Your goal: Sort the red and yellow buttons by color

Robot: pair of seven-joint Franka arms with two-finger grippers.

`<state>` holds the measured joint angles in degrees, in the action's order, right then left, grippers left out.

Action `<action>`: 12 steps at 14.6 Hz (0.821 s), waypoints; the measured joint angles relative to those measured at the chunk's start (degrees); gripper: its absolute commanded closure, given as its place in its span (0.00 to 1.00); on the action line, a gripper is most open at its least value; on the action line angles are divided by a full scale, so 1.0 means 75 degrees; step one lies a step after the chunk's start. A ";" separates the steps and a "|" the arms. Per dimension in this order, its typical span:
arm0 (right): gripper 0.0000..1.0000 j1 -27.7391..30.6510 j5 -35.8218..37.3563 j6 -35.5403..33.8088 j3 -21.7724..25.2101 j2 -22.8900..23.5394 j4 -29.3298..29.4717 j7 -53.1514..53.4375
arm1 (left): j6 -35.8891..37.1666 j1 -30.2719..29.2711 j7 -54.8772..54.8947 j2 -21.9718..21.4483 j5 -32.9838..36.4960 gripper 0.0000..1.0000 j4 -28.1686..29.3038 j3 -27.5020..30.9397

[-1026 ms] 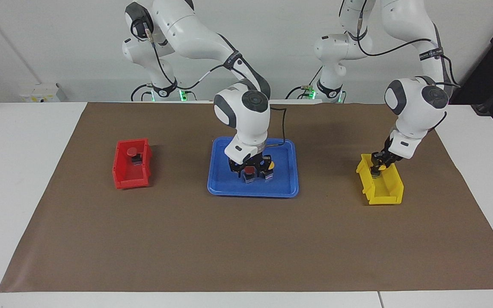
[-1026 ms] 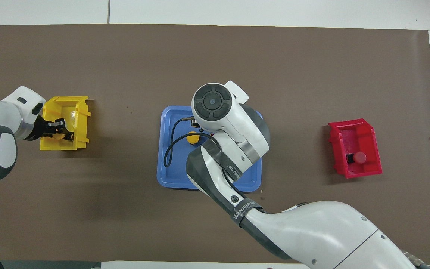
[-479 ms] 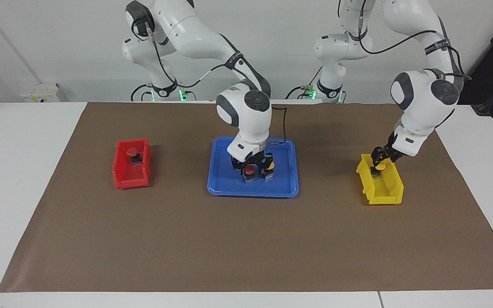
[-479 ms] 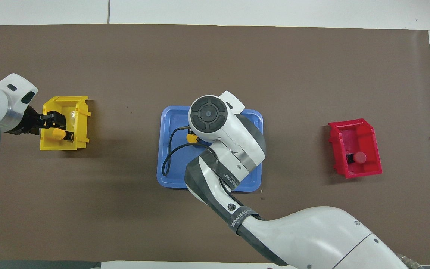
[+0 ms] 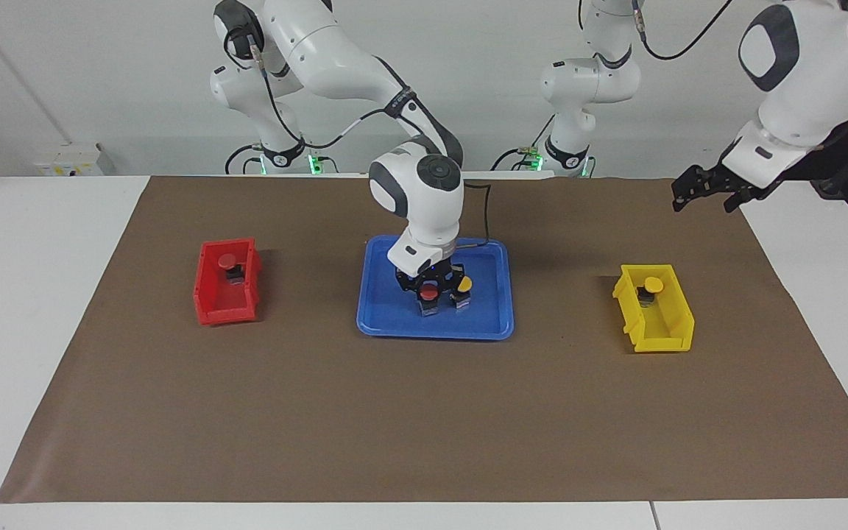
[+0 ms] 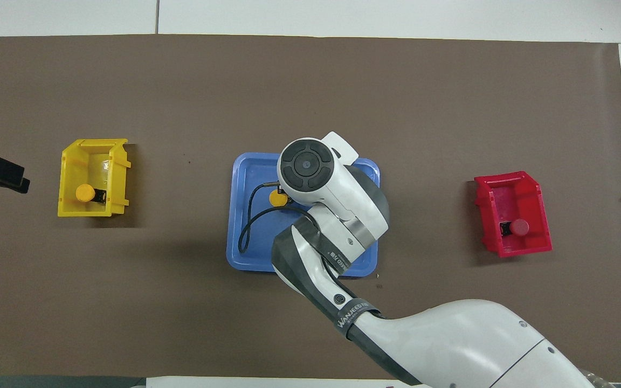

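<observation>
A red button and a yellow button stand side by side in the blue tray. My right gripper is low in the tray, right over the red button. In the overhead view the right arm hides that red button, and the tray's yellow button shows beside the arm. A second yellow button lies in the yellow bin. A second red button lies in the red bin. My left gripper is open and empty, raised over the mat's edge.
A brown mat covers the table. The yellow bin is at the left arm's end, the red bin at the right arm's end, and the blue tray between them. A black cable hangs over the tray.
My left gripper has let go of the yellow button in the yellow bin and risen up and away from it. My right gripper has stayed at the red button in the tray.
</observation>
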<state>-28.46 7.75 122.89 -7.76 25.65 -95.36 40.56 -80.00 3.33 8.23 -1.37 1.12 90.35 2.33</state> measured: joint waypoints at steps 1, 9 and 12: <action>0.80 0.0201 0.0001 -0.0031 0.0011 -0.0170 0.0047 -0.0029 | 0.0160 0.0001 0.0063 -0.0038 0.0012 0.00 -0.0153 -0.0003; 0.80 0.3676 -0.0615 -0.2126 0.0037 -0.2648 -0.1117 -0.4824 | -0.2767 0.2136 -0.4413 -0.0080 -0.0031 0.00 0.1628 -0.0231; 0.80 0.4803 -0.0814 -0.1639 0.0044 -0.2851 -0.1891 -0.6154 | -0.3698 0.3346 -0.6471 0.0262 -0.0085 0.00 0.2067 -0.0284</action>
<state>7.56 1.65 110.60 -7.43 4.27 -109.54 -5.60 -107.74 28.43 -40.31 0.59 0.48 105.85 0.20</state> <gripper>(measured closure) 0.617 0.000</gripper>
